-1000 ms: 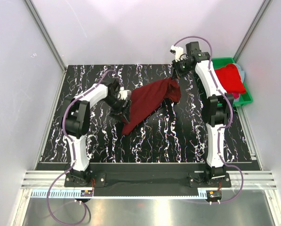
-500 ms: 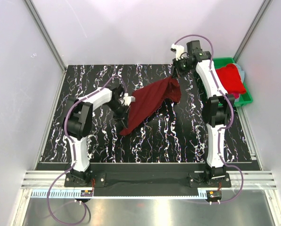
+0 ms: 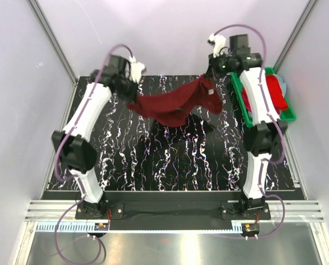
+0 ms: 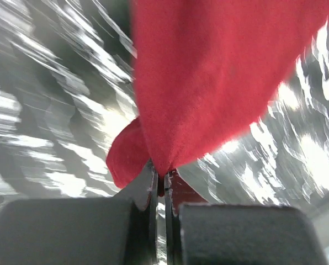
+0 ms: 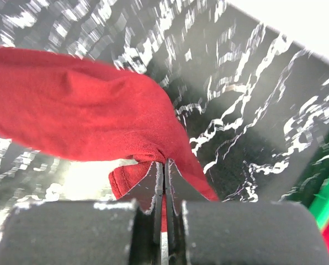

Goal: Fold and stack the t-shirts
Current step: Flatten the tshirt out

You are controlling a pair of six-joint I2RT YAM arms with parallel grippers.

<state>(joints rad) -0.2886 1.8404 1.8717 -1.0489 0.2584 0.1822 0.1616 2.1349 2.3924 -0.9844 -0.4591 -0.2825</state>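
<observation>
A dark maroon t-shirt [image 3: 173, 105] hangs stretched in the air over the back of the black marbled table [image 3: 170, 160], held at both ends. My left gripper [image 3: 132, 95] is shut on its left corner; in the left wrist view the cloth [image 4: 208, 83] rises from the pinched jaws [image 4: 163, 174]. My right gripper [image 3: 210, 77] is shut on the right end, where the cloth [image 5: 81, 116] bunches at the jaws [image 5: 164, 163]. A bright red t-shirt [image 3: 276, 91] lies in the green bin.
The green plastic bin [image 3: 239, 94] sits at the table's back right, partly behind my right arm. White walls and metal frame posts [image 3: 54, 41] close in the table on three sides.
My left gripper shut on the maroon shirt's low left corner and swung it up and back. The shirt left the table and now hangs between both grippers. My right gripper rose too.
</observation>
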